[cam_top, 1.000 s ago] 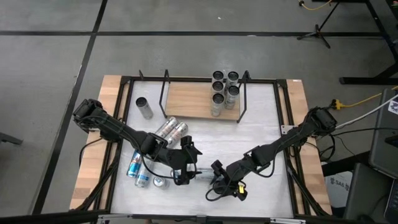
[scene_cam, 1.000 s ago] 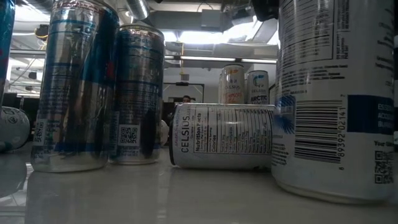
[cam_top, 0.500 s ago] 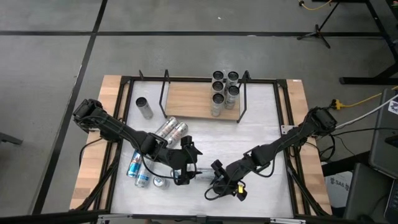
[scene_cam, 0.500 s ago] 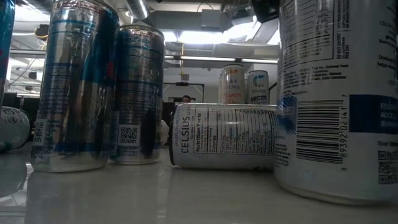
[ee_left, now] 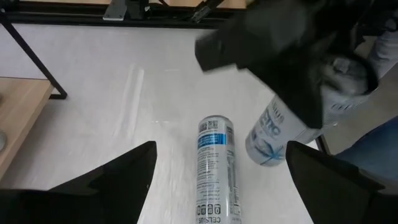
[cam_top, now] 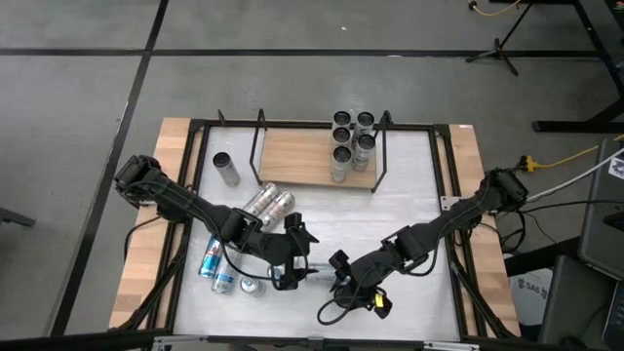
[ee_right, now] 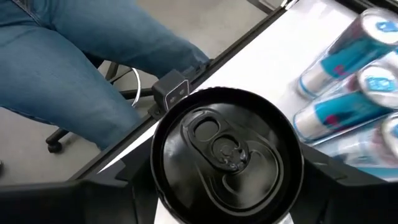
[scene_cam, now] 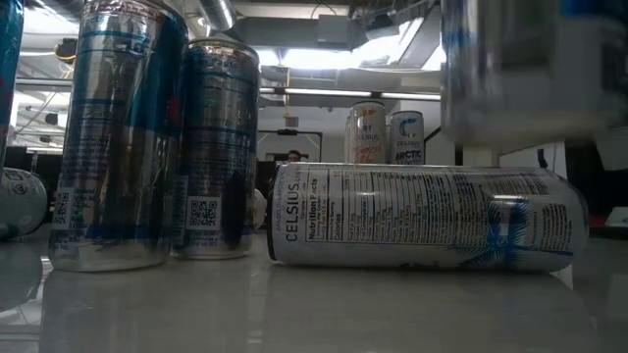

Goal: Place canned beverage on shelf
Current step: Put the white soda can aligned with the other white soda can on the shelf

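My right gripper [cam_top: 343, 283] is near the table's front middle, shut on a white and blue canned beverage [ee_left: 272, 134] whose black top [ee_right: 227, 149] fills the right wrist view. Its base [scene_cam: 520, 69] hangs above the table. Another white can [ee_left: 214, 168] lies on its side just left of it. My left gripper [cam_top: 291, 263] hovers open over that lying can, touching nothing. The shelf [cam_top: 297, 161], a light wooden board in a black rod frame, stands at the back of the table with several cans [cam_top: 351, 141] upright on its right end. My right gripper pinches the can between its two fingers, one on each side of the upper wall just under the black rim [ee_right: 292, 180]. The fingers slant down at it from the table's right. The can hangs below them, lifted clear of the table and slightly tilted.
Two cans [cam_top: 268, 205] lie side by side left of centre, and several blue and silver cans [cam_top: 219, 265] are at the front left. One can [cam_top: 226, 168] stands alone left of the shelf. A person in jeans [ee_right: 62, 62] sits beyond the table's front edge.
My right gripper has gone up and taken the can with it. The can stood on the table a second ago and now hangs clear of it, which uncovers the whole lying can behind it in the low view.
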`<state>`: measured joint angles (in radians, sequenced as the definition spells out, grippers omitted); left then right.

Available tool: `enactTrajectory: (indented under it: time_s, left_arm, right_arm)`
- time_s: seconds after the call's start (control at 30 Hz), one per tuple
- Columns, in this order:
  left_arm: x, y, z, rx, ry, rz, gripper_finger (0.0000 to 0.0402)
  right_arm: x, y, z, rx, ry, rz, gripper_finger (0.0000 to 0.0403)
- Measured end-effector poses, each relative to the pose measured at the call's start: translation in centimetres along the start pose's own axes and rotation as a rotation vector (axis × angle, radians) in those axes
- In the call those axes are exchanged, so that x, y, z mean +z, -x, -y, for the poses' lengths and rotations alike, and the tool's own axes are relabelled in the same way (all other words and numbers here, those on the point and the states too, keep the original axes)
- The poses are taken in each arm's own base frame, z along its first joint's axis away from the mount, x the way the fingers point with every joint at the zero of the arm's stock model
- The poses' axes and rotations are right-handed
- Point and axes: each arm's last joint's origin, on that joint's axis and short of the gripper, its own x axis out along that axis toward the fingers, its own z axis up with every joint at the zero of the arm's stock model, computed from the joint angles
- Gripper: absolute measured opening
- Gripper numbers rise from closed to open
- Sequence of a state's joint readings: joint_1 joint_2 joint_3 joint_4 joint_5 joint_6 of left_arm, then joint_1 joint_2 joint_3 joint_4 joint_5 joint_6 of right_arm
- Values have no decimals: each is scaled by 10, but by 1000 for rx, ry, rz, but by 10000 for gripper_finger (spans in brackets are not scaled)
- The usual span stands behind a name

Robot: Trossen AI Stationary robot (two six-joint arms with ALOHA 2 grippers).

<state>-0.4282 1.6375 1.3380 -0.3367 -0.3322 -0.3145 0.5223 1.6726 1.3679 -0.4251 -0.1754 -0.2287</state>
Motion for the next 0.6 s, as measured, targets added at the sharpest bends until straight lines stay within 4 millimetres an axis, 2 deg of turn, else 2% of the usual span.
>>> enactTrajectory:
  time_s: [0.23,0.43,0.6]
  left_arm:
    - [2,5,-2,39,-6,11,348]
    - [9,28,-11,114,-5,45,348]
    - [17,53,-27,182,10,73,348]
  right_arm:
    - [17,27,25,-53,-21,-24,247]
    - [16,43,48,-97,-63,-58,246]
    - [14,55,60,-114,-100,-106,246]
